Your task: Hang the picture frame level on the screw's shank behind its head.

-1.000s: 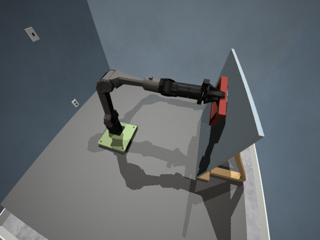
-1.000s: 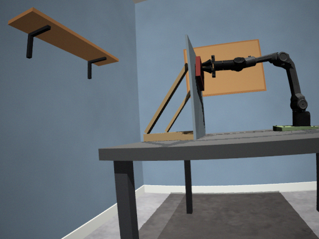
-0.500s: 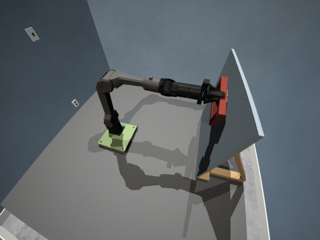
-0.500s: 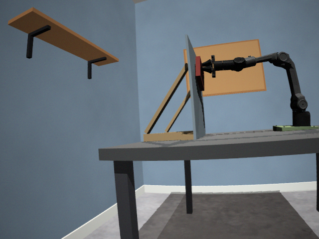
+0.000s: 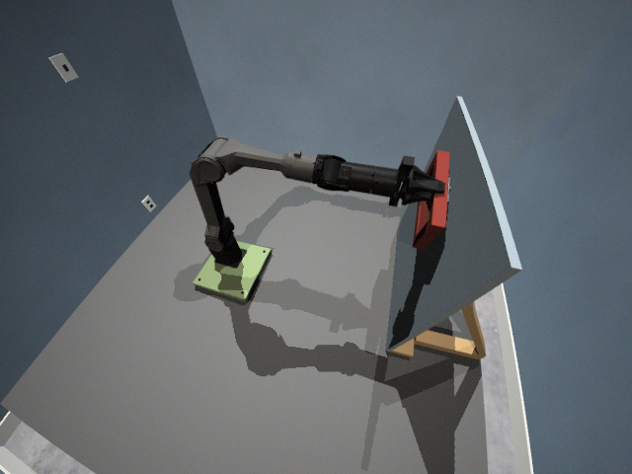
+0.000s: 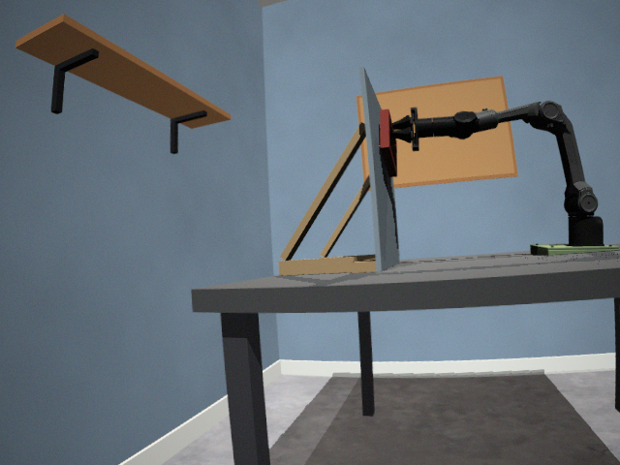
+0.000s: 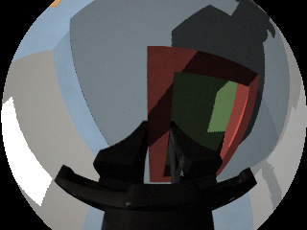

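Observation:
A red picture frame [image 5: 433,214] [image 6: 386,135] [image 7: 160,83] with a green picture inside sits against the upright grey wall panel [image 5: 474,224] [image 6: 378,210] [image 7: 109,45], high up on it. It looks tilted in the wrist view. My gripper [image 5: 442,187] [image 6: 395,131] [image 7: 157,128] reaches out level from the arm and is shut on one bar of the frame. The screw is hidden behind the frame and the fingers.
The panel stands near the table's edge on a wooden brace [image 5: 448,344] [image 6: 325,200]. The arm's green base plate [image 5: 250,277] [image 6: 566,248] is on the grey table [image 5: 153,356] [image 6: 400,290]. An orange board [image 6: 450,150] and a shelf [image 6: 125,75] hang on the room walls.

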Controlling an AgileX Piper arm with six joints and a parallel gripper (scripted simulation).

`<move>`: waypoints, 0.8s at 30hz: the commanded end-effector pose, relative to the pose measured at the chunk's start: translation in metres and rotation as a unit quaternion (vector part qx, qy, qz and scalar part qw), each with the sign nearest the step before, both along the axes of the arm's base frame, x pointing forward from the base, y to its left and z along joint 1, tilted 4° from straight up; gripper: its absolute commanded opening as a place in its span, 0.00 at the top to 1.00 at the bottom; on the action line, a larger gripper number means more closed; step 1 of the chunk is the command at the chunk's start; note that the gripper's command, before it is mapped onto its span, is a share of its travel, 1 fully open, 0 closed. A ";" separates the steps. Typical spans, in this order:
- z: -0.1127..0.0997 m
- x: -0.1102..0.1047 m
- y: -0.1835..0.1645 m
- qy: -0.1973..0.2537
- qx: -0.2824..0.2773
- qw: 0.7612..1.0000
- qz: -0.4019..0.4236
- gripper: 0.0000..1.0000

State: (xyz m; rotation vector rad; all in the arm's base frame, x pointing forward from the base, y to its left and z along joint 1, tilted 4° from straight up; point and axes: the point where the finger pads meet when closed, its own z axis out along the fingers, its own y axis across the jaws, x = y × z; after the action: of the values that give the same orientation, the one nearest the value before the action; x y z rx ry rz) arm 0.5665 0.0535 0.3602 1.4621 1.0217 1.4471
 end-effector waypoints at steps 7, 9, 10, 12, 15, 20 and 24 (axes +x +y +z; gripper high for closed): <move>0.002 0.000 -0.001 -0.003 0.000 1.000 -0.002 1.00; 0.003 0.000 -0.001 -0.003 0.001 1.000 -0.002 1.00; 0.003 0.000 -0.001 -0.003 0.001 1.000 -0.002 1.00; 0.003 0.000 -0.001 -0.003 0.001 1.000 -0.002 1.00; 0.004 0.000 -0.002 -0.003 0.001 1.000 -0.002 1.00; 0.006 -0.001 -0.002 -0.004 0.001 1.000 -0.002 1.00; 0.007 -0.001 -0.003 -0.004 0.001 1.000 -0.002 1.00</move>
State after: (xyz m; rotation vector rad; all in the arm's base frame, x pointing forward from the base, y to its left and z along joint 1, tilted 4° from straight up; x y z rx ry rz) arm 0.5666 0.0535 0.3603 1.4661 1.0274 1.4443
